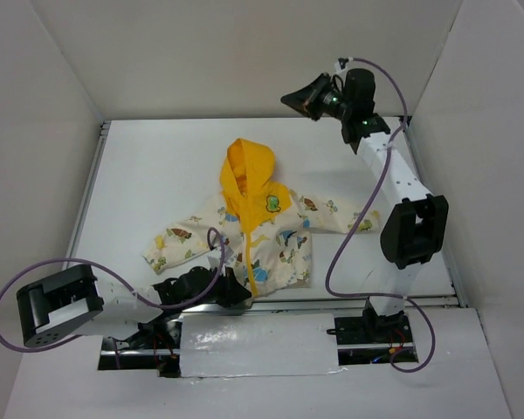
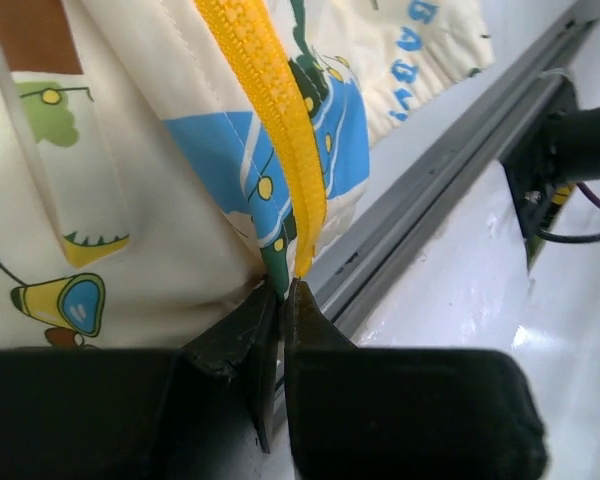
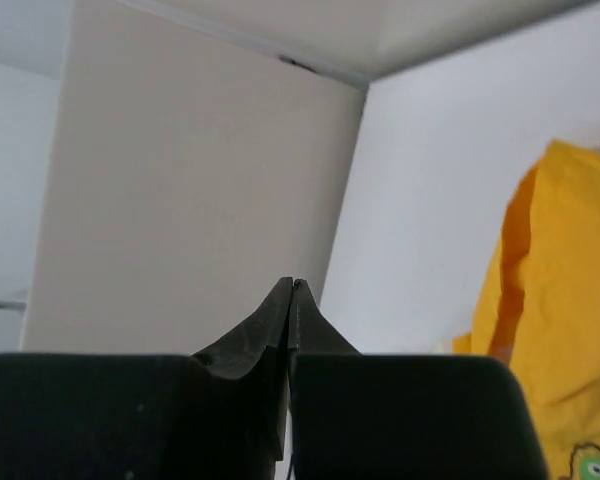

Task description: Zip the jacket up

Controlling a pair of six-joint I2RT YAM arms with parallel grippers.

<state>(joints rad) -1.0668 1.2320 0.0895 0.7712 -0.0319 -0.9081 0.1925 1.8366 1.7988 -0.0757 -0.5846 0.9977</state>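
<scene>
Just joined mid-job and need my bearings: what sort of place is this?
Probably a robot test booth: a white table boxed in by plain white walls, left arm and right arm bolted at its near edge, one jacket laid out.

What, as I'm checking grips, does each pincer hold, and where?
Left pincer pinches the jacket at the zipper bottom end; right pincer is shut, empty.
</scene>
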